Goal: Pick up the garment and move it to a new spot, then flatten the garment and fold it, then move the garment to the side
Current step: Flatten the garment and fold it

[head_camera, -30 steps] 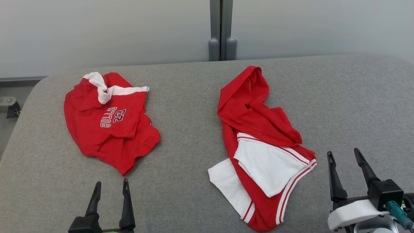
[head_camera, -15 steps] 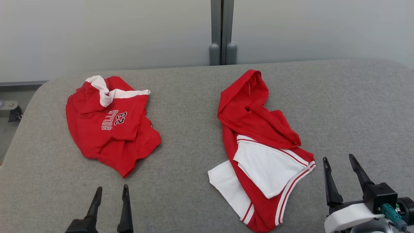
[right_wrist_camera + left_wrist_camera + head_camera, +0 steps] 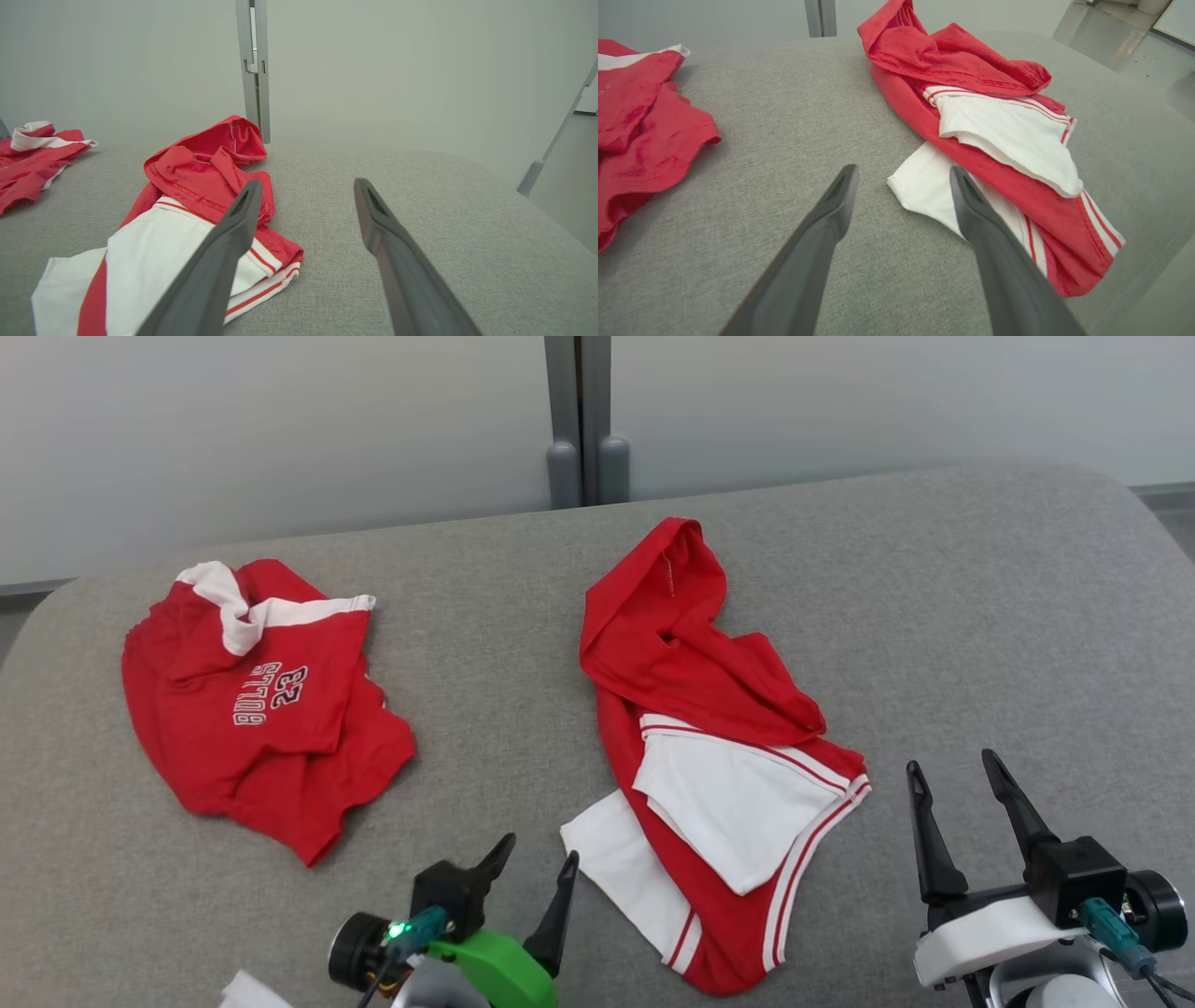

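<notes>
OK, your left gripper [image 3: 540, 849] is spread wide, empty; the garment [image 3: 691, 672] has its white corner just ahead-right of those fingertips. Your right gripper [image 3: 950, 761] is also spread, empty, garment just to its left. 1 other red shirt [image 3: 271, 737] lies well left of both.
</notes>
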`<state>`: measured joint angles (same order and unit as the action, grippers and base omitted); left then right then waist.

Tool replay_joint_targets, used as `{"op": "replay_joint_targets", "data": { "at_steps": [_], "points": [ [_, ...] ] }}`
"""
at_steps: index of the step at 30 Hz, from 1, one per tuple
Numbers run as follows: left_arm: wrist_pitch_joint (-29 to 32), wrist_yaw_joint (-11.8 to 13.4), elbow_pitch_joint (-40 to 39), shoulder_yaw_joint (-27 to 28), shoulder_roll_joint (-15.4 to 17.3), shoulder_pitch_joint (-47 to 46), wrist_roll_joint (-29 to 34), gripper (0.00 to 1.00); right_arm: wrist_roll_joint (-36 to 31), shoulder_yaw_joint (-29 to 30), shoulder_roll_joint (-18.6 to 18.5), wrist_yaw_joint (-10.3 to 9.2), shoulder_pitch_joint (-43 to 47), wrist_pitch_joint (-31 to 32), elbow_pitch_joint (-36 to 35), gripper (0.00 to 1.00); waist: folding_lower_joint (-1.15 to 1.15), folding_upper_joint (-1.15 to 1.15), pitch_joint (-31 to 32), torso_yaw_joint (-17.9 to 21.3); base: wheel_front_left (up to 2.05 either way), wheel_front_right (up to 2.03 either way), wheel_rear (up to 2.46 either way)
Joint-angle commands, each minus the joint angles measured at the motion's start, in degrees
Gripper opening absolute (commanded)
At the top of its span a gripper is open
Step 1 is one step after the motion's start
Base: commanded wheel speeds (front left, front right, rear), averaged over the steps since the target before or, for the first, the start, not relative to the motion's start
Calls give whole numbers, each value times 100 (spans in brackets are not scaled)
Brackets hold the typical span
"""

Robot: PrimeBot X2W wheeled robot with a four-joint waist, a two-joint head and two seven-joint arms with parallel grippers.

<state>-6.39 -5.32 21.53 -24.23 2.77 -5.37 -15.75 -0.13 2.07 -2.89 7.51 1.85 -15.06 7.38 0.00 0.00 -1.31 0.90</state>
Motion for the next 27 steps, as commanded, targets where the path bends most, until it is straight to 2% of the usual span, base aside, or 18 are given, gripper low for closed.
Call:
{"op": "replay_joint_targets", "data": {
  "at_steps": [1,8,14,22,23,24,27],
  "points": [
    [165,-9,143,-156,24,-247,-65,100,24,-19,-7,-4,-84,-21,7,100,0,0,-158,219,0,0,0],
    [1055,169,1105,-644,27,-1174,-528,100,67,-92,-4,-3,-231,-21,34,100,0,0,-357,655,0,0,0],
    [1181,279,1758,-717,25,-1669,-602,100,114,-36,-4,-3,-226,-21,55,100,0,0,-448,859,0,0,0],
    [1676,25,2538,-931,50,-1849,-729,100,186,-70,-2,-3,-295,-21,58,100,0,0,-514,911,0,0,0],
    [1740,-21,2628,-959,48,-1837,-808,3,197,-79,-4,-4,-306,-21,59,100,0,0,-519,908,0,0,0],
    [1812,-73,2671,-1040,46,-1826,-813,0,210,-92,-4,-3,-316,-21,67,100,0,0,-520,905,0,0,0],
    [1911,-186,2604,-1201,23,-1729,-1110,0,242,-132,-4,-4,-328,-21,87,100,0,0,-512,883,0,0,0]
  ]
}}
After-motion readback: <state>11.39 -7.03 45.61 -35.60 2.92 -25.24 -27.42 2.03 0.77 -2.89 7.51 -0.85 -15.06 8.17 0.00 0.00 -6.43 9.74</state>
